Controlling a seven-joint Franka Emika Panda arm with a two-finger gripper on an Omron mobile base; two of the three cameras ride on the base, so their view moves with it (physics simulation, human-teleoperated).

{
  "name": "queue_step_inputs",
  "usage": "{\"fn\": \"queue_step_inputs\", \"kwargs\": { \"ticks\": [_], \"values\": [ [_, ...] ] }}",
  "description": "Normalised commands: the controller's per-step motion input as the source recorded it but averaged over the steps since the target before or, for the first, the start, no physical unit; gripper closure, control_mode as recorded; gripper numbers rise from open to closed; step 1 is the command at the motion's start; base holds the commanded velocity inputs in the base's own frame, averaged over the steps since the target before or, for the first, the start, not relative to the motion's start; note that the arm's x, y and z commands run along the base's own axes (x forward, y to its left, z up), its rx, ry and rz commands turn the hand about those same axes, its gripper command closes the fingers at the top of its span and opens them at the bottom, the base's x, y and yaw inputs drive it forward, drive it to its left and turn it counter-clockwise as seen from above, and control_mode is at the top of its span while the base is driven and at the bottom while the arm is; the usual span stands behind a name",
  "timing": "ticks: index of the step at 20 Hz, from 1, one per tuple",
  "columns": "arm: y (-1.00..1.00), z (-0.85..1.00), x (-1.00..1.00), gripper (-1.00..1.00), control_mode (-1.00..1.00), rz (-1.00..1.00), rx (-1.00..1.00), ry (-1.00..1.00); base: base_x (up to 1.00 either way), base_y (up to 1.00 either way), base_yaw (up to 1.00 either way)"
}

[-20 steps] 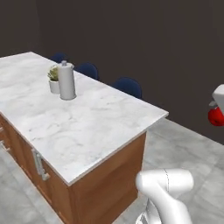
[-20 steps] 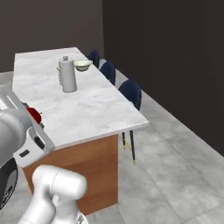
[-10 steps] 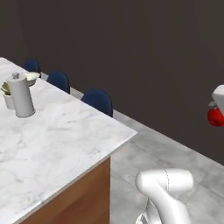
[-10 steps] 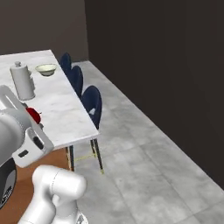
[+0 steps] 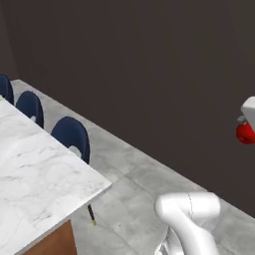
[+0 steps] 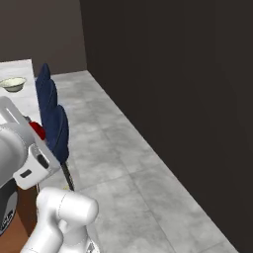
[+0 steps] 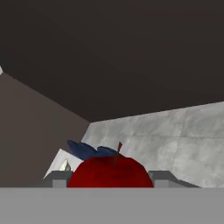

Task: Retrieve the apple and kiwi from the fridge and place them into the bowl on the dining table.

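The glossy red apple (image 7: 110, 172) sits between my gripper's (image 7: 109, 180) two dark fingertips (image 7: 57, 179), which are shut on it. It hangs as a red ball (image 5: 245, 133) at the right edge of the left base view, and beside the white hand (image 6: 37, 129) in the right base view. The white marble dining table (image 5: 35, 184) lies at the lower left. The pale cream-green bowl (image 6: 13, 84) rests on the table's far end (image 6: 22, 66). The kiwi and the fridge are out of view.
Dark blue chairs (image 5: 72, 137) (image 6: 54, 118) stand along the table's far side. A dark wall (image 5: 149, 74) runs behind them, and grey tiled floor (image 6: 138, 163) stretches to the right of the table.
The whole picture has swung, so the camera moved: the table slid left and the jug and plant pot left the views. The apple stays in the gripper's hold.
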Motion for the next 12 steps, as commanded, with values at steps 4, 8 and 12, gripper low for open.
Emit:
{"fn": "queue_step_inputs", "kwargs": {
  "ticks": [4, 8, 12],
  "values": [
    [0.0, 0.0, 0.0, 1.0, 1.0, 0.0, 0.0, 0.0, 1.0, -0.74, 0.21],
    [0.0, 0.0, 0.0, 1.0, 1.0, 0.0, 0.0, 0.0, 1.0, -0.14, 0.31],
    [0.0, 0.0, 0.0, 1.0, 1.0, 0.0, 0.0, 0.0, 1.0, -0.07, 0.42]
  ]
}}
